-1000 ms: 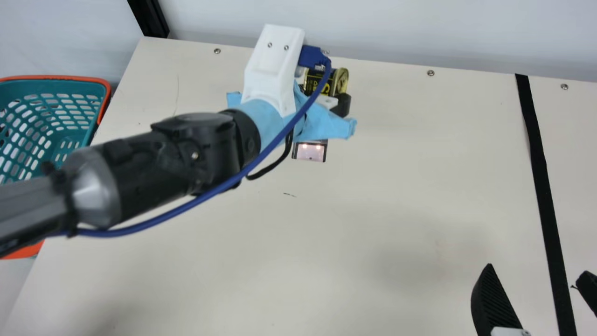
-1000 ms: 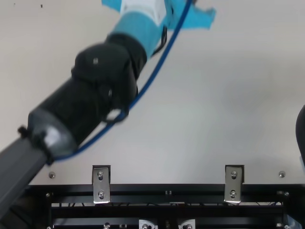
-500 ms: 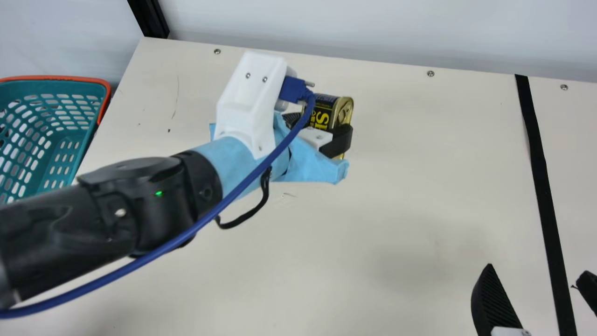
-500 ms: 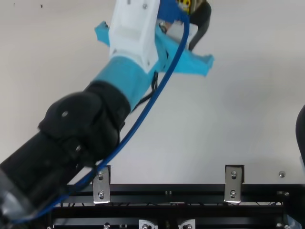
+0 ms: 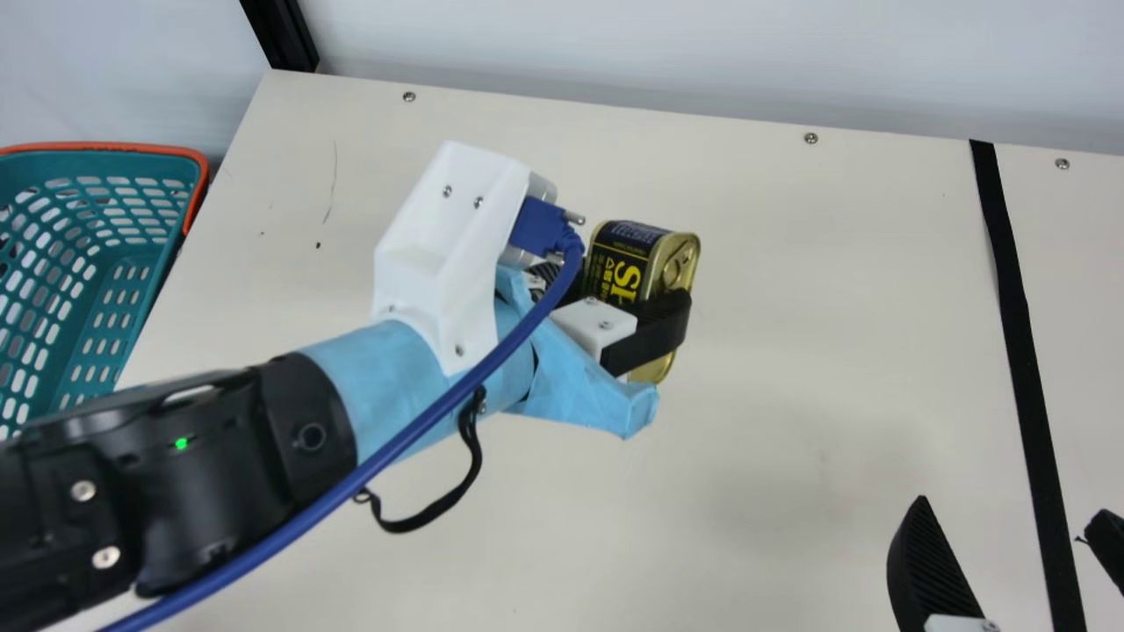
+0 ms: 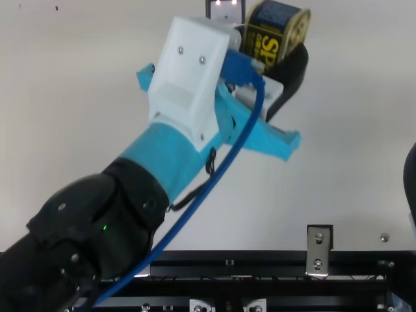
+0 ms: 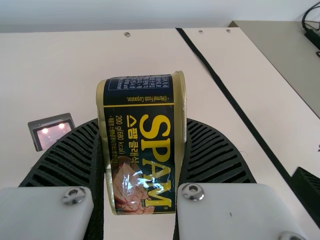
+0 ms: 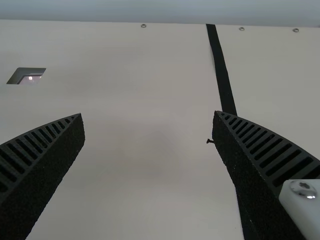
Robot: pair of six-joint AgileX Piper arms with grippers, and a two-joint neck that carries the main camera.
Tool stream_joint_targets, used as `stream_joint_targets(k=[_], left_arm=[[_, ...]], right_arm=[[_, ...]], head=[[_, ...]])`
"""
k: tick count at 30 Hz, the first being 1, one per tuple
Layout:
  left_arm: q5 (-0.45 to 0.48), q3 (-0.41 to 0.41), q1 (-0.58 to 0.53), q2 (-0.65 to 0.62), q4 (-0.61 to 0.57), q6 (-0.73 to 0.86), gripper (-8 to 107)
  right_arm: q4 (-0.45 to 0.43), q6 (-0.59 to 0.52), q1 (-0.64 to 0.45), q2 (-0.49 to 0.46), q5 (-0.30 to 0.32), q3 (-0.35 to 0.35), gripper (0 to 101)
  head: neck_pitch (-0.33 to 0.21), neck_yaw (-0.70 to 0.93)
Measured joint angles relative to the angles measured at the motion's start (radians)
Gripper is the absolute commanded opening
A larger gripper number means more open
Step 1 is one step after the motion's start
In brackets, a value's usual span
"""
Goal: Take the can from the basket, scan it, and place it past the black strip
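Cream worktop point(image 5: 790, 351) inspected. Nearest, right pincer point(image 5: 1011, 509): released, fingers apart. Farther in, left pincer point(image 5: 628, 297): grasping the can point(image 5: 618, 263), well left of the black strip point(image 5: 1019, 325). Basket point(image 5: 114, 147) beyond the left edge; pale wall point(image 5: 659, 53) behind.

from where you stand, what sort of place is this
Likely a mock checkout counter, perhaps in a robot lab: a lit, scanner-like window in the table, a black strip across it, and a basket at its side.

Looks like a lab: cabled robot arm point(image 5: 219, 474), screwed-down table point(image 5: 746, 395), black frame point(image 6: 195, 264) at the top view's six o'clock.
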Motion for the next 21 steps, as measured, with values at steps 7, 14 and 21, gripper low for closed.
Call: stream_joint_targets(k=[7, 14, 21], left_arm=[[0.004, 0.000, 0.000, -0.002, -0.006, 0.009, 10], [0.004, 0.000, 0.000, -0.002, -0.006, 0.009, 10], [0.004, 0.000, 0.000, -0.002, -0.006, 0.009, 10]], right_arm=[[0.000, 0.000, 0.005, 0.000, 0.002, -0.002, 101], [0.092, -0.011, 0.081, 0.040, -0.014, -0.046, 101], [0.240, -0.072, 0.200, 0.130, -0.052, -0.118, 101]], head=[[0.000, 0.000], [0.000, 0.000], [0.000, 0.000]])
